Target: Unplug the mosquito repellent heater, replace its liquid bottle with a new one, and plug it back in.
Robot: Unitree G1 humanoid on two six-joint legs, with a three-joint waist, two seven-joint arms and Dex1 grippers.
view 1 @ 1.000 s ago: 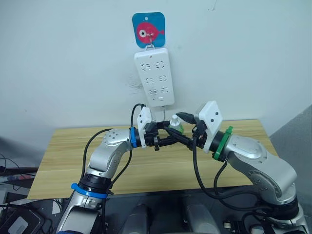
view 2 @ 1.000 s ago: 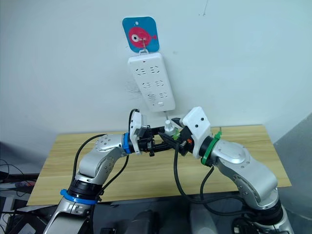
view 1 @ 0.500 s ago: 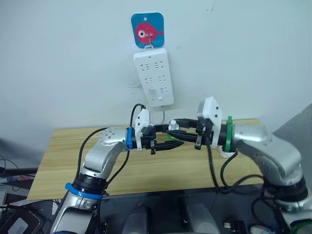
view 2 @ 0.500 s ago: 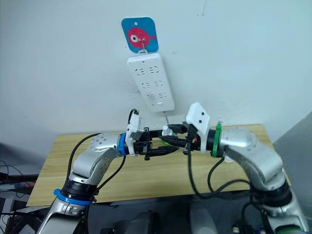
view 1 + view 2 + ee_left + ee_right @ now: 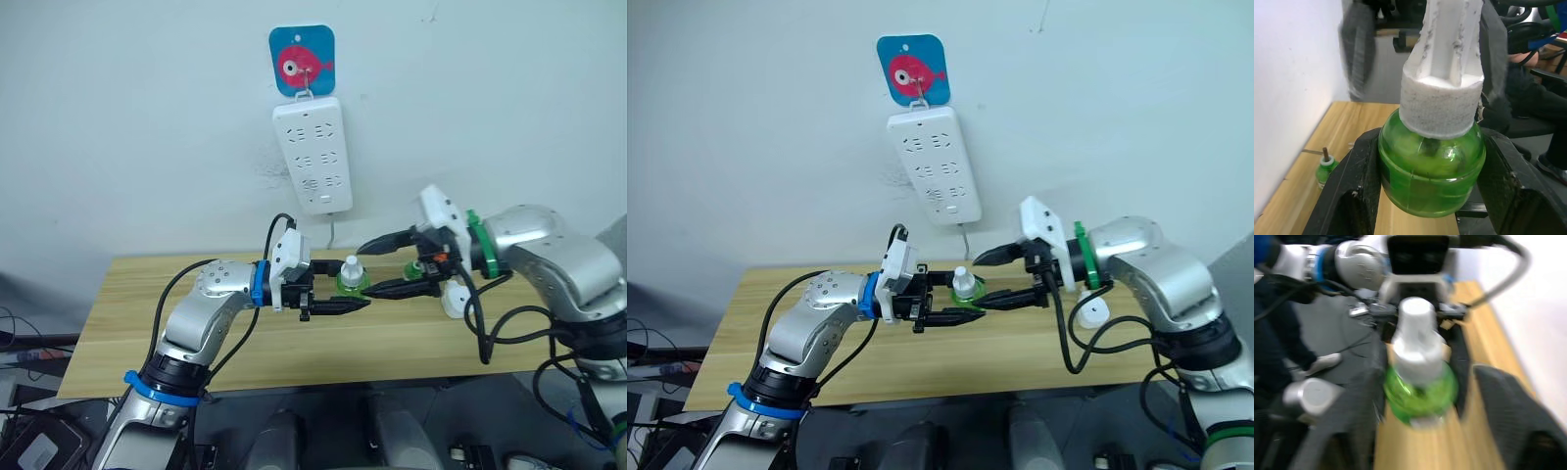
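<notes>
Left wrist view — left gripper (image 5: 1425,196) clamps green bottle (image 5: 1431,169); right gripper (image 5: 364,268) spread.

We read this as a lab or test room: a plain wood bench (image 5: 118,323) against a bare white wall (image 5: 118,117), a power strip (image 5: 312,155) hung from a fish hook (image 5: 302,61), loose cables (image 5: 29,431) on the floor, a seated person (image 5: 1533,93) by the bench.
</notes>
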